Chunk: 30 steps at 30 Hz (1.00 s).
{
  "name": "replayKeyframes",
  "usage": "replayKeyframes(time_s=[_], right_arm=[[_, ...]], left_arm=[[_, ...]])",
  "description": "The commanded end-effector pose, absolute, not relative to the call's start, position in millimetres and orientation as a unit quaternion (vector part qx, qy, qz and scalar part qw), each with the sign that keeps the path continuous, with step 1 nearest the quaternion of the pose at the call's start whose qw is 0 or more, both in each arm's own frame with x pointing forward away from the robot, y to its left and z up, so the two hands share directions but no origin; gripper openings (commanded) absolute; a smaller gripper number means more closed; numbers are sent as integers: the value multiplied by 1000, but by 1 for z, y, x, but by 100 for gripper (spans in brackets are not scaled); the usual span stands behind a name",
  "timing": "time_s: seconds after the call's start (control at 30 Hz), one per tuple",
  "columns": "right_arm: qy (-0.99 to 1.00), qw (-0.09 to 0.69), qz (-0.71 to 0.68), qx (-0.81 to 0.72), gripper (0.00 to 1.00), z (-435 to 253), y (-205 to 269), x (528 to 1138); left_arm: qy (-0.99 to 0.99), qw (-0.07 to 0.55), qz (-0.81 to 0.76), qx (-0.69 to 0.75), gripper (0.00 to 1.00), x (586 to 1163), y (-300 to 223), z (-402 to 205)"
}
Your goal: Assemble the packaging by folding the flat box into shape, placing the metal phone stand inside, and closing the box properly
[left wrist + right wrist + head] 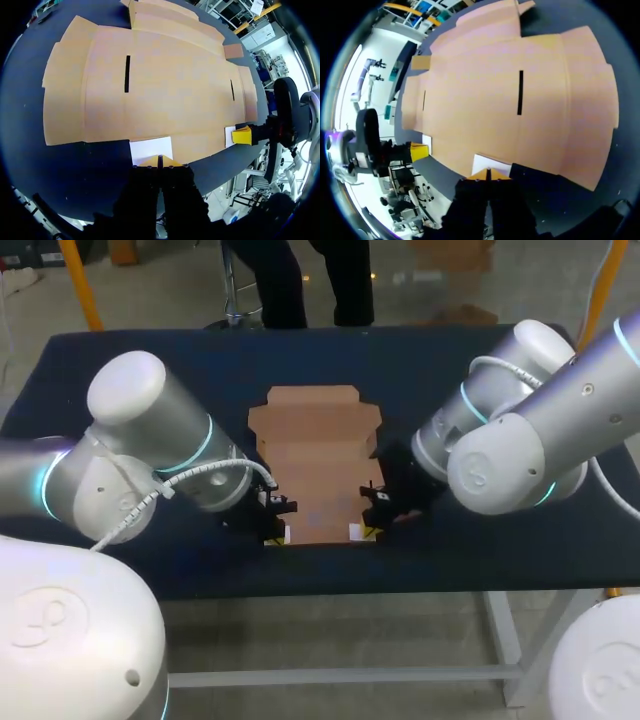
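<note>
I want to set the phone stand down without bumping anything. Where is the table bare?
Bare: the far strip of the table beyond the flat box, on either side of its far flap. Crowded: the box's near edge, where the left gripper and right gripper sit, and both sides, under the left arm and right arm.

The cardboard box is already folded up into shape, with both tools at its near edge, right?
No: the cardboard box lies flat and unfolded on the table, as the head view shows. The left tool and right tool are indeed at its near edge.
</note>
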State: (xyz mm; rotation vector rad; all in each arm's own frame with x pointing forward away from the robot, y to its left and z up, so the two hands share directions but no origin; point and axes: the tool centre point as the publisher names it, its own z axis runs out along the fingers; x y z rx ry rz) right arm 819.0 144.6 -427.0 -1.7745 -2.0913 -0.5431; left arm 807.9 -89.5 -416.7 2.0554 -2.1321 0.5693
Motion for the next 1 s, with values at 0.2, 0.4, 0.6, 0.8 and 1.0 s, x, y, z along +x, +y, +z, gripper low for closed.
replayKeyframes(time_s=[0.2, 0.4, 0.6, 0.8, 1.0], right_arm=[[-737, 162, -182, -630, 0, -434, 147, 821], [-731, 182, -214, -622, 0, -407, 133, 825], [-721, 225, -250, -606, 0, -384, 111, 837], [-713, 253, -270, -596, 0, -369, 95, 848], [-706, 272, -291, -586, 5, -354, 81, 862]], left_arm=[[-704, 77, 153, 689, 0, 815, -93, -422], [-708, 116, 155, 679, 0, 817, -83, -398], [-713, 149, 159, 666, 0, 823, -70, -372], [-711, 155, 164, 665, 16, 831, -61, -354], [-710, 161, 170, 664, 39, 842, -53, -336]])
